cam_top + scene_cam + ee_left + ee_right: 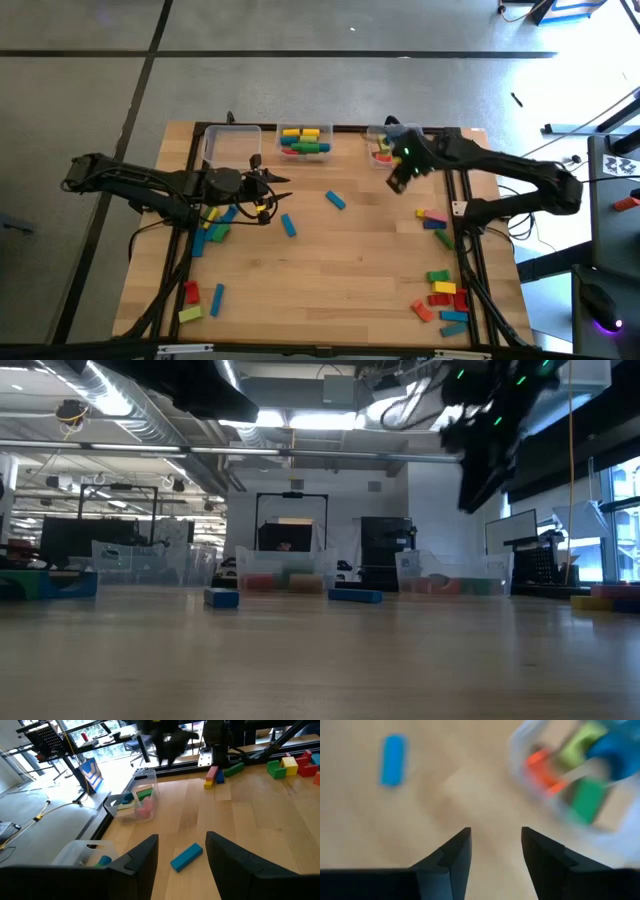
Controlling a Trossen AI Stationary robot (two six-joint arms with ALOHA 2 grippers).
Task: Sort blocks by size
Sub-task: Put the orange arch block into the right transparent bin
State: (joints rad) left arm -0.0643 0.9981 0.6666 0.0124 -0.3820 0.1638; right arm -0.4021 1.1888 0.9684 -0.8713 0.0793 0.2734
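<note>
The high view is laying out the whole wooden worktop (340,270), which no other view does. Three clear bins are sitting in a row along its far edge: the left bin (232,143) is looking bare from above, the middle bin (305,140) is holding yellow, blue, green and red blocks, and the right bin (381,147) is holding a few red, green and orange pieces, partly hidden by the right arm. Loose blocks are lying in groups: a cluster near the left arm (215,225), three at the near left corner (200,298), two blue bars mid-worktop (335,200), a few by the right rail (434,220), and a pile at the near right corner (445,295).

The left end effector (265,195) is hovering near the left cluster; its wrist view is showing both fingers (145,855) standing apart with nothing between them, and a blue bar (186,857) lying on the wood beyond them.

The right end effector (398,178) is hanging beside the right bin. Its wrist view is showing fingers (455,852) parted and holding nothing, with a blue bar (393,759) to one side and the bin's blocks (570,770) blurred beyond.

The low view alone is showing the room behind and the bins (285,575) edge-on, with two blue bars (355,596) in front.

No writing is legible anywhere.
</note>
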